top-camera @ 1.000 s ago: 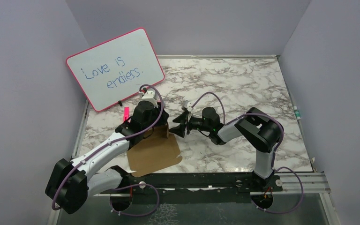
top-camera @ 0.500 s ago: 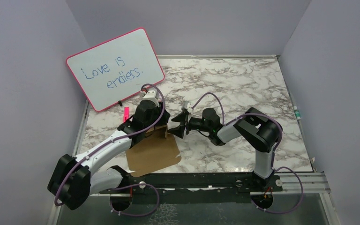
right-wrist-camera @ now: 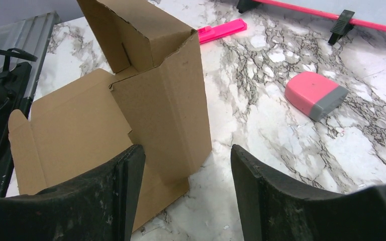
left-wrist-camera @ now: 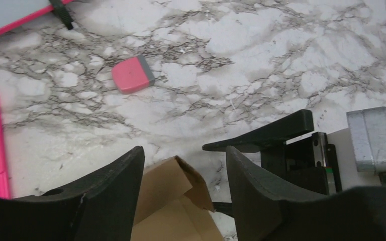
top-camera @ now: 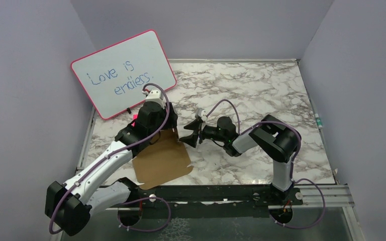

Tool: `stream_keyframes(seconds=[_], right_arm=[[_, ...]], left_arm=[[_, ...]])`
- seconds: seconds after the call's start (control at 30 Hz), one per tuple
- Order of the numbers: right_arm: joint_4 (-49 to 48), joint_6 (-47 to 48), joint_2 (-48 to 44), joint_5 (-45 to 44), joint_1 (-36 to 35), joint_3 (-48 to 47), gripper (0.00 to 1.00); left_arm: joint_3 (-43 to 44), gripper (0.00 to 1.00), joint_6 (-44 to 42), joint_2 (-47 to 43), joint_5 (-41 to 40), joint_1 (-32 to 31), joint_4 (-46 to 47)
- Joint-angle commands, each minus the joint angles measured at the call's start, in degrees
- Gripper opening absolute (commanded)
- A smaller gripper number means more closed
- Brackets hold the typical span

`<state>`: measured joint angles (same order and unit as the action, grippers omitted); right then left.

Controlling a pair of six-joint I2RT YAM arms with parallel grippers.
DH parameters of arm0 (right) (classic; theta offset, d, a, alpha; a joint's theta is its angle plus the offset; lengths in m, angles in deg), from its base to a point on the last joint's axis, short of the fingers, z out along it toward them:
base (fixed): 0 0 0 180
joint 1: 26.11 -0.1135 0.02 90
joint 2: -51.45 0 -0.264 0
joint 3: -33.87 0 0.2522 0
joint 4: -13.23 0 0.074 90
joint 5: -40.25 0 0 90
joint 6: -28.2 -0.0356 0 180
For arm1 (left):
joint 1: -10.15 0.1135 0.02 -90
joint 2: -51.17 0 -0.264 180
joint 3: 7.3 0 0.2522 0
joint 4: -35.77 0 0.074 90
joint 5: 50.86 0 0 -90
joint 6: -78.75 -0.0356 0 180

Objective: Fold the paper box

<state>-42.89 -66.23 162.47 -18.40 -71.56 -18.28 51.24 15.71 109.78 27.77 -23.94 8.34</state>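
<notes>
The paper box (top-camera: 163, 159) is a brown cardboard piece lying mostly flat near the table's front left. Its far flap stands up with a folded corner (right-wrist-camera: 166, 100). My left gripper (top-camera: 162, 131) hovers open over the box's far edge. The raised flap tip (left-wrist-camera: 173, 183) sits between its fingers without being pinched. My right gripper (top-camera: 187, 135) is open just right of the raised flap and points at it. In the right wrist view (right-wrist-camera: 186, 155) the flap's lower corner lies by the left finger (right-wrist-camera: 115, 201). The right gripper also shows in the left wrist view (left-wrist-camera: 281, 135).
A pink-framed whiteboard (top-camera: 125, 73) leans against the back left wall. A pink eraser (right-wrist-camera: 314, 94) and a pink marker (right-wrist-camera: 221, 30) lie on the marble table (top-camera: 261, 90) beyond the box. The black arm rail (top-camera: 221, 193) runs along the front edge.
My left arm has drawn back and up to the left, off the cardboard's far edge. The right gripper has stayed nearly still by the raised flap.
</notes>
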Motion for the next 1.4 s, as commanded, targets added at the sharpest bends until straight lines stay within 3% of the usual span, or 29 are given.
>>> stream_keyframes(seconds=[0.0,0.3,0.7,0.83,1.1,1.27,1.37], right_arm=[[-0.6,1.1,2.0,0.7,-0.5,-2.2,0.68],[0.8,1.6,4.1,0.8,-0.6,-5.8,0.68],[1.6,2.6,5.6,0.7,-1.0,-8.7,0.68],[1.5,3.8,5.4,-1.0,-1.0,-8.5,0.68],[2.3,6.3,5.9,-3.2,-1.0,-9.6,0.60],[2.5,7.0,5.7,-3.7,-1.1,-9.0,0.45],[2.9,7.7,5.5,-4.0,-1.1,-8.7,0.43]], left_arm=[[0.8,0.66,-0.9,-3.1,-8.9,0.6,-9.0],[0.0,0.68,-0.1,1.4,-9.7,1.0,-11.9],[-1.6,0.47,1.2,3.1,-1.1,1.0,-7.8],[-1.5,0.46,1.1,4.1,1.2,1.0,-7.0],[-2.3,0.45,1.5,3.9,4.4,1.0,-4.5],[-2.7,0.45,1.6,4.9,6.5,1.0,-3.1],[-2.4,0.44,1.6,5.1,7.3,1.0,-2.6]])
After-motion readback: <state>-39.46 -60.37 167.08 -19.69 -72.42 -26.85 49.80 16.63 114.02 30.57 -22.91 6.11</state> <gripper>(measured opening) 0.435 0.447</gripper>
